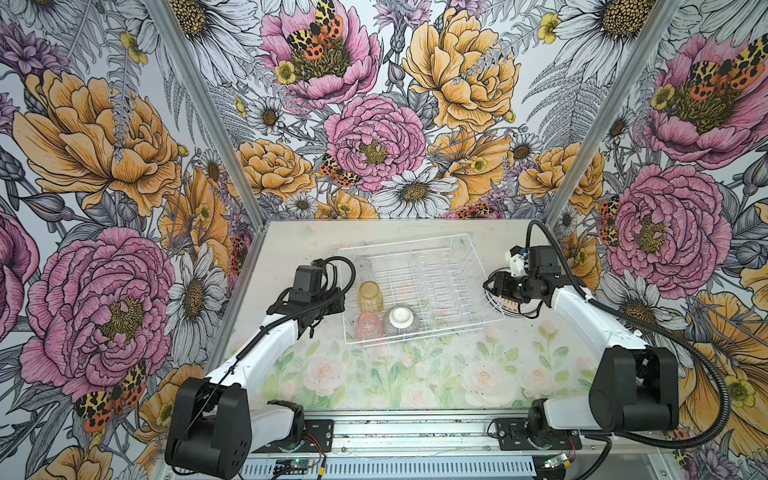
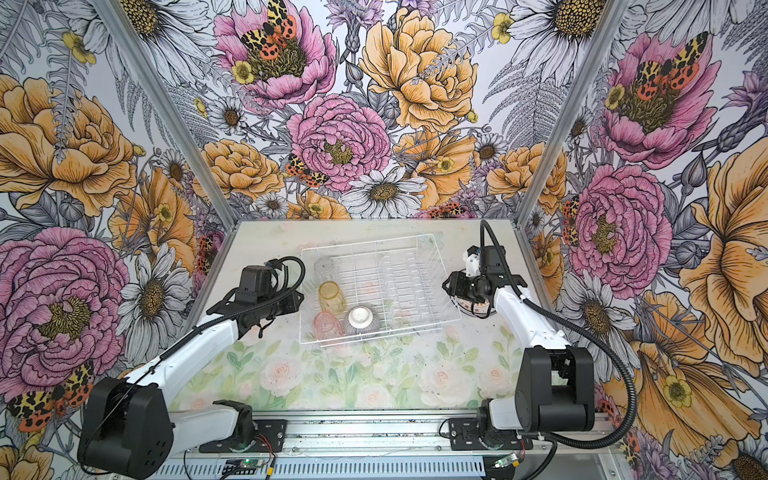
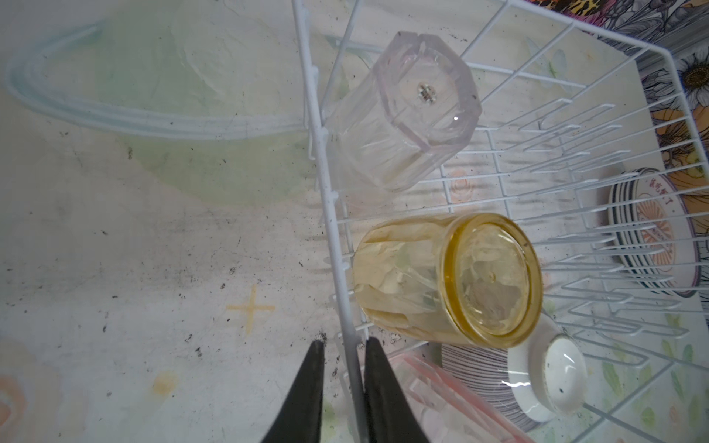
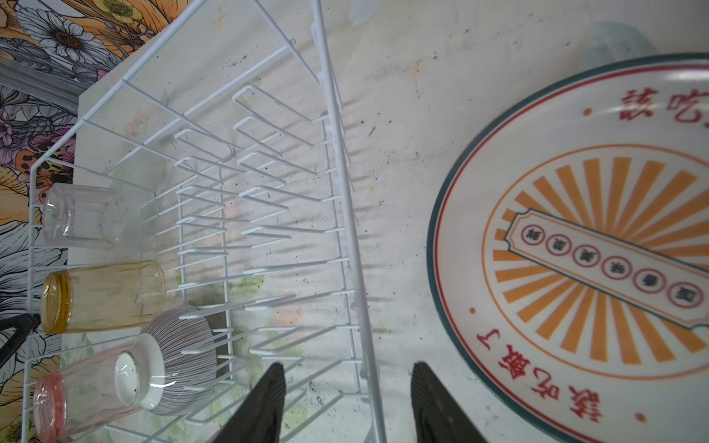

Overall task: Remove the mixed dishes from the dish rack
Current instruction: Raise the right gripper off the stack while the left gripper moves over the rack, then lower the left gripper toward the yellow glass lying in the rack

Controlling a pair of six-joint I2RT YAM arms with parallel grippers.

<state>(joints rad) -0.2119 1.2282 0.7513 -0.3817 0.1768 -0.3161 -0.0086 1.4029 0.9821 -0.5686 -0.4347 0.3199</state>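
Along the left wall of the dish rack (image 1: 436,282): clear tumbler (image 3: 406,111), amber tumbler (image 3: 449,280), pink tumbler (image 1: 368,326), striped bowl (image 1: 401,321) foot-up beside it. Likely light, rigid, slick, breakable; best taken across the body. Just outside, on the right, stacked plates (image 4: 594,249). Fingers of left gripper (image 3: 344,349) nearly together astride the rim wire; of right gripper (image 4: 349,366) well apart astride the far rim. Scuffed floral tabletop (image 1: 415,382), flowered walls (image 1: 374,124).
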